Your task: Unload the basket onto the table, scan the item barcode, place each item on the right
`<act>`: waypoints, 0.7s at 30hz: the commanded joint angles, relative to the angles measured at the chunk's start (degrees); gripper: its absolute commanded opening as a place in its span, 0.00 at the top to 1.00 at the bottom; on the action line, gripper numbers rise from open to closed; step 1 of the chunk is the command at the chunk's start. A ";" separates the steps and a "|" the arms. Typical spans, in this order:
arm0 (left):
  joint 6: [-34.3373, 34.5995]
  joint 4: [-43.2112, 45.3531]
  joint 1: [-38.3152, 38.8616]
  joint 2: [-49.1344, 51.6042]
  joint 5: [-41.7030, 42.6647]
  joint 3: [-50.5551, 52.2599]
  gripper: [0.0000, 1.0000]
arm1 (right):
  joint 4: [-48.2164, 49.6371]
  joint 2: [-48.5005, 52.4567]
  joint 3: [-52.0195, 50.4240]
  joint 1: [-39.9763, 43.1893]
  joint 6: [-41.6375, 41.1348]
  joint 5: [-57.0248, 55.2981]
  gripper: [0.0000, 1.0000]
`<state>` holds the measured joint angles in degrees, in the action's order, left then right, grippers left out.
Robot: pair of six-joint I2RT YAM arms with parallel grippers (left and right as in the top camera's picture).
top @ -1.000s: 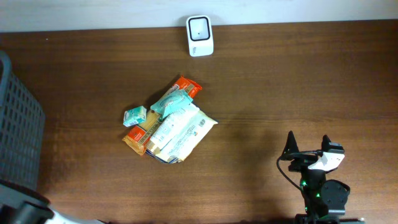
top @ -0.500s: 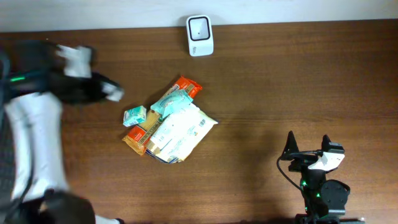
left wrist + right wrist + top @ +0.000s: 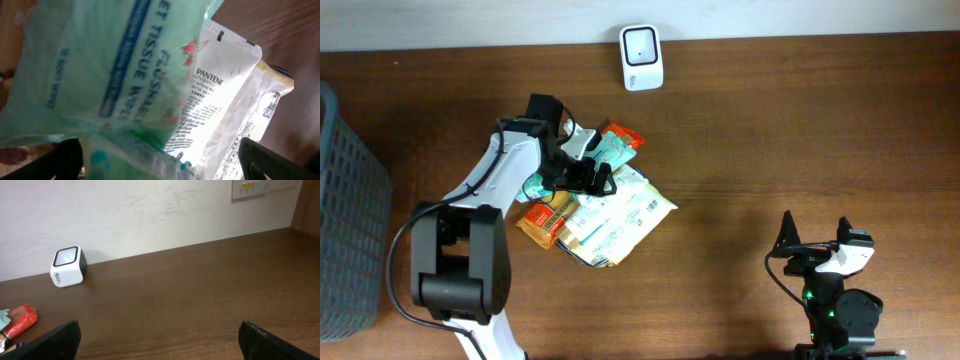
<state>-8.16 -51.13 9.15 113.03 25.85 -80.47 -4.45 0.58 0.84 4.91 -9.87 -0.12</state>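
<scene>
A pile of packets lies mid-table. A green flushable wipes pack (image 3: 608,150) (image 3: 100,70) tops it, over a white Pantene sachet sheet (image 3: 620,212) (image 3: 220,90) and orange packets (image 3: 626,136). My left gripper (image 3: 584,168) (image 3: 160,162) is down on the pile, open wide, its dark fingertips (image 3: 67,160) either side of the green pack's lower edge. The white barcode scanner (image 3: 641,57) (image 3: 67,266) stands at the table's far edge. My right gripper (image 3: 817,242) (image 3: 160,340) hovers open and empty over bare wood at the front right.
A dark grey mesh basket (image 3: 350,200) stands at the left edge. An orange-yellow packet (image 3: 540,222) sticks out at the pile's left. A pale wall runs behind the scanner.
My left arm swung in from the left and came down onto the pile. The white sachet sheet shifted slightly right. The right arm has not moved.
</scene>
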 commanded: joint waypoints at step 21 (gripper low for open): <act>-0.55 -2.71 -1.07 -27.32 -34.51 -12.61 0.01 | -0.04 -0.37 -0.52 0.33 0.44 -0.52 0.01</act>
<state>-8.19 -54.02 8.49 96.05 -1.15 -90.76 -4.45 0.58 0.84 4.91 -9.87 -0.12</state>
